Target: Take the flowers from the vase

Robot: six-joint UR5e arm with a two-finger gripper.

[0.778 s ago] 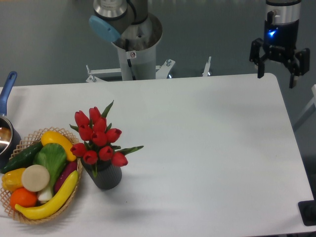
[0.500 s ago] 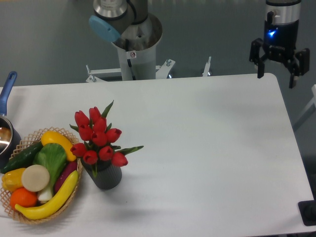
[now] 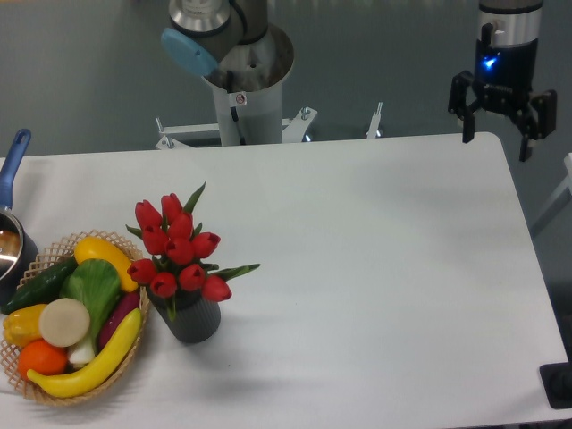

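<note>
The flowers, red tulip buds with green leaves, stand upright in the dark grey ribbed vase at the front left of the white table. My gripper hangs over the table's far right corner, far from the flowers. Its two black fingers are spread apart and hold nothing.
A wicker basket of vegetables and fruit sits right beside the vase on its left. A pot with a blue handle is at the left edge. The arm's base stands behind the table. A black object is at the front right corner.
My gripper has barely moved. The flowers and vase have not moved.
</note>
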